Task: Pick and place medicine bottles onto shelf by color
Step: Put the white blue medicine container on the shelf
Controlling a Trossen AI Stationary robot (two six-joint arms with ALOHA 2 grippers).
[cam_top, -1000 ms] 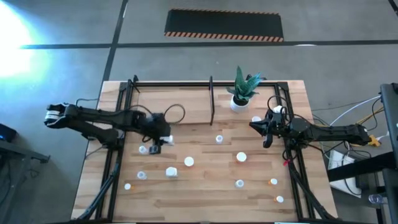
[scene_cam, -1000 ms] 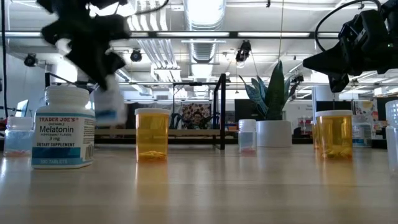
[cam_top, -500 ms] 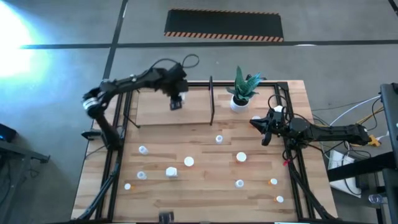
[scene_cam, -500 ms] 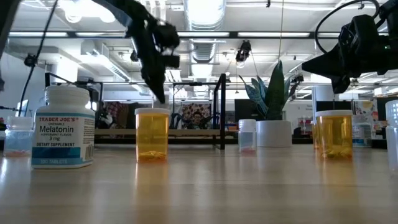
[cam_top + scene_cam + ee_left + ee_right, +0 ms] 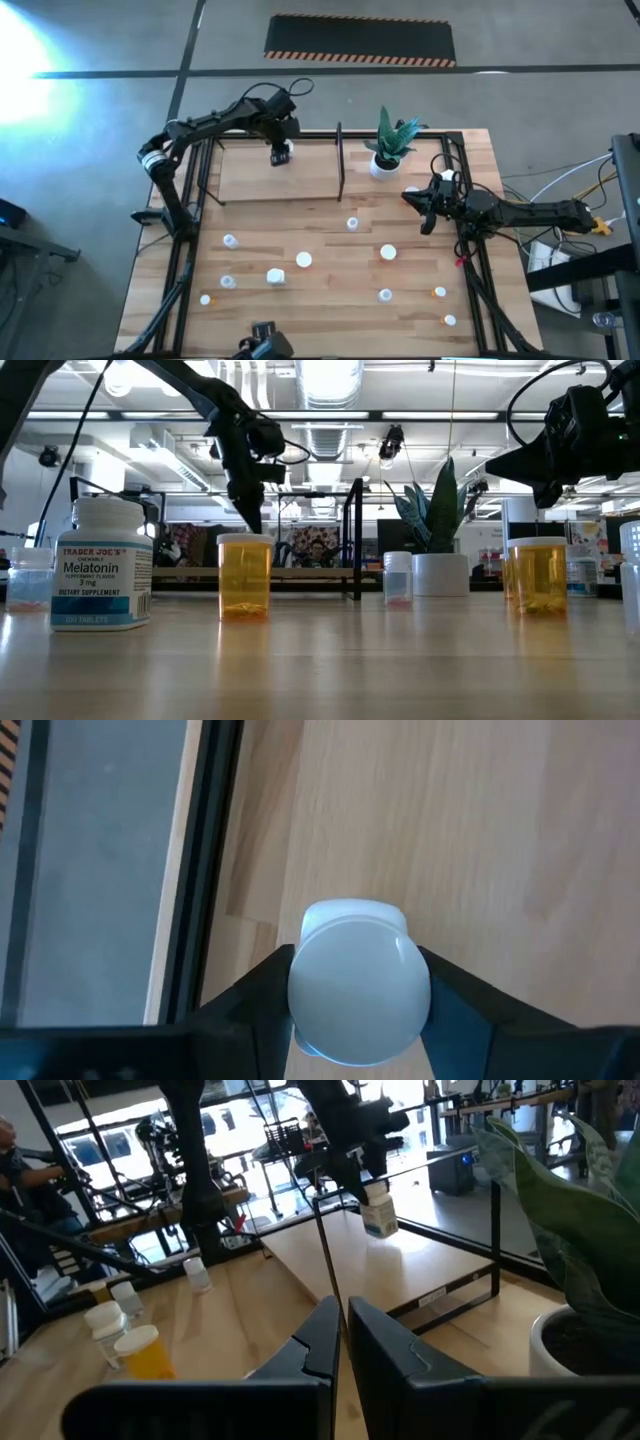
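Note:
My left gripper [image 5: 281,153] hangs over the far middle part of the shelf [image 5: 250,178], a light-wood board in black tubes with an upright divider bar [image 5: 340,160]. It is shut on a white medicine bottle [image 5: 358,982], which also shows in the right wrist view [image 5: 378,1214] just above the board. Several other bottles, white or orange with white caps, stand on the table, such as one white [image 5: 275,276] and one orange [image 5: 244,575]. My right gripper [image 5: 424,214] waits shut above the table's right side. My left gripper pinches the white bottle between its two fingers [image 5: 262,995], one on each side of the body just under the cap [image 5: 352,935]. The fingers come from above, pointing down. The bottle hangs upright below them; whether its base touches the shelf board I cannot tell.
A white pot with a green plant [image 5: 386,150] stands right of the divider. Black frame tubes [image 5: 205,165] run along the table's left and right sides. A large Melatonin bottle [image 5: 101,565] stands near the low camera. A dark object [image 5: 262,343] shows at the near edge.
My left gripper, holding the white bottle, has swung from the table's left middle toward the far edge over the shelf. In the last half second it has edged slightly farther. The bottle travelled with it. The right arm has kept still.

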